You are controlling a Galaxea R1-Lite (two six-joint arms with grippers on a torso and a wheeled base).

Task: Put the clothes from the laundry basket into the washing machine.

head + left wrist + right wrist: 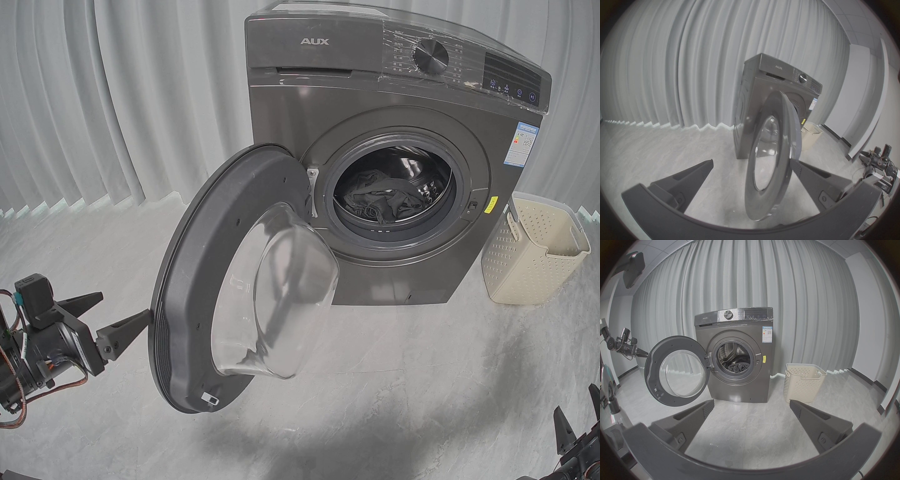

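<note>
Clothes: a dark heap (pixel 375 201) lies low in the drum of the washing machine (pixel 287 119).
Laundry basket: (pixel 531 275) stands on the floor at 3 o'clock of the machine, just beside it; nothing shows inside.
Door: (pixel 200 269) stands wide open, hinged at the drum side, with its free rim toward the left arm.
Left gripper: (pixel 125 304) has its fingers spread and holds nothing. The door's free rim lies at 3 o'clock from it (touching the nearer fingertip or just short, I cannot tell).
Right gripper: (pixel 578 412) is spread and empty, at 5 o'clock of the head view, well apart from the door.
Judgement: loading looks done, and shutting the door falls to the nearer left arm.
</note>
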